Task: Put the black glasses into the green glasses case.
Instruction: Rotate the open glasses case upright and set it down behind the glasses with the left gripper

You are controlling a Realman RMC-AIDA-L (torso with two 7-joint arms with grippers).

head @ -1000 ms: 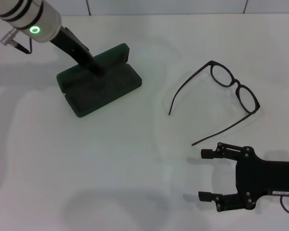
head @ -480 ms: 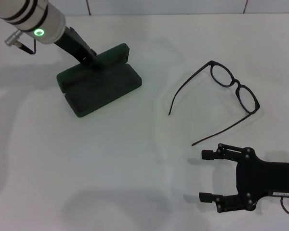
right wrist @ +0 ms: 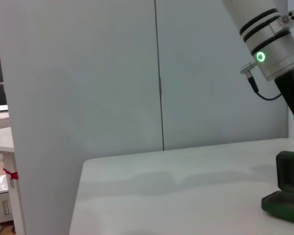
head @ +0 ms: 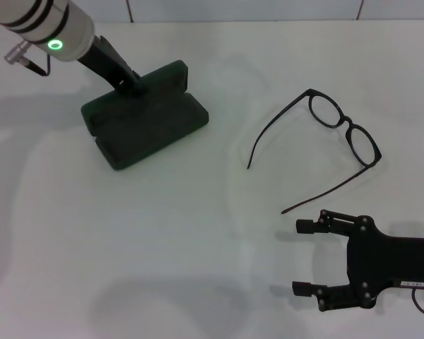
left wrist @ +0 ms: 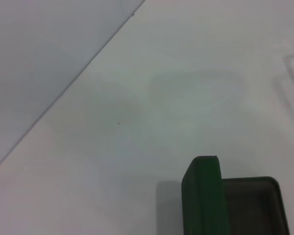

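Since a second ago, the left arm has drawn back a little toward the far left corner of the table, and its black gripper [head: 131, 86] now sits at the rear edge of the green glasses case [head: 145, 116], right at the top edge of the raised lid. Whether its fingers are apart or closed I cannot tell; the tip is dark against the dark case. The case seems to have turned very slightly with it. It stands open, lid up behind the felt-lined tray, just under and in front of that gripper; the left wrist camera catches a corner of the green lid [left wrist: 202, 196] and the lining beside it.

Nothing else has shifted. The right gripper [head: 305, 257] hovers low at the near right of the white table [head: 162, 240], fingers spread wide and pointing toward the left side, with nothing between them. The black glasses [head: 343, 127] lie flat just beyond that hand, on its far side, temples unfolded; the tip of the nearer temple ends close to the upper finger [head: 312, 224] without touching it. Glasses and case are well apart.
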